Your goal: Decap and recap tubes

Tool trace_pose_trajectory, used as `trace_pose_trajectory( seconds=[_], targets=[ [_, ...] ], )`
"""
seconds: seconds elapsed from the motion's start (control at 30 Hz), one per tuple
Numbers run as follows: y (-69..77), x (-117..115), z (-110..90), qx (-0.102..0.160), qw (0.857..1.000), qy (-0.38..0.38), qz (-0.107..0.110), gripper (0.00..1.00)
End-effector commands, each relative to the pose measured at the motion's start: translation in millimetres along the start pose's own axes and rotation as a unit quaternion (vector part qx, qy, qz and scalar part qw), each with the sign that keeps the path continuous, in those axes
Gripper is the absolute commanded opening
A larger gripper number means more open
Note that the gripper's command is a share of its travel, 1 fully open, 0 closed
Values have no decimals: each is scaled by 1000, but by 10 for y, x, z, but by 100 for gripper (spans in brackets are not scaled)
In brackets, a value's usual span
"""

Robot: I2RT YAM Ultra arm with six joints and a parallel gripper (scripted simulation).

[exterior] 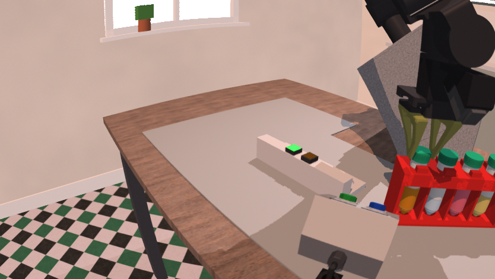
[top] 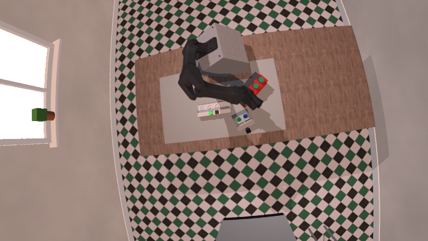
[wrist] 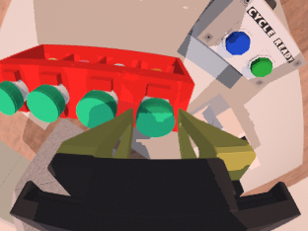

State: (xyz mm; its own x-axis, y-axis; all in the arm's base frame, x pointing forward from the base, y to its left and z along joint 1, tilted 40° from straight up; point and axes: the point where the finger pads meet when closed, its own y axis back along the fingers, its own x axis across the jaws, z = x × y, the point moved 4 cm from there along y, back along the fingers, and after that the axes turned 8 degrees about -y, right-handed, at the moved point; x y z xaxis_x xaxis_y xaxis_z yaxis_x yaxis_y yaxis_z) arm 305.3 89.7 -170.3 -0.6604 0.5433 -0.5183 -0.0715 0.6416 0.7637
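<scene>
My gripper (exterior: 422, 156) (wrist: 155, 114) is open. Its fingers stand on either side of the cap of tube 4 (exterior: 421, 152) (wrist: 155, 122), with narrow gaps beside it in the wrist view. The caps of tube 3 (exterior: 447, 157) (wrist: 97, 111), tube 2 (exterior: 473, 159) (wrist: 46, 104) and tube 1 (top: 260, 79) (wrist: 10, 99) sit on their tubes in the red station DS (exterior: 394, 189) (wrist: 123, 89). Small cap height differences cannot be told. No cap shows in the tray CT (top: 203, 115) (exterior: 276, 157). Its green lamp (top: 210, 113) (exterior: 293, 148) is lit; the amber lamp (top: 216, 112) (exterior: 309, 157) is dark.
The key box (top: 245, 123) (exterior: 349, 221) stands close to the tube 4 end of DS, with the blue key CYCLE (top: 245, 116) (wrist: 237, 42) and green key READY (top: 238, 119) (wrist: 262, 67). The grey block (top: 233, 44) stands behind, at the arm's base.
</scene>
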Motion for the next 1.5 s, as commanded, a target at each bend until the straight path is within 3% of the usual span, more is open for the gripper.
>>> trace_pose_trajectory(
  seconds=[0.0, 0.5, 1.0, 1.3, 1.47],
  targets=[
    [33, -5, 25, -6, 1000, -1, -1, 0],
    [33, -5, 25, -6, 1000, -21, -1, 0],
    [33, -5, 24, -6, 985, -170, 0, 0],
    [33, -6, 24, -6, 971, -238, 0, 0],
    [33, -5, 25, -6, 970, -242, 0, 0]
  ],
)
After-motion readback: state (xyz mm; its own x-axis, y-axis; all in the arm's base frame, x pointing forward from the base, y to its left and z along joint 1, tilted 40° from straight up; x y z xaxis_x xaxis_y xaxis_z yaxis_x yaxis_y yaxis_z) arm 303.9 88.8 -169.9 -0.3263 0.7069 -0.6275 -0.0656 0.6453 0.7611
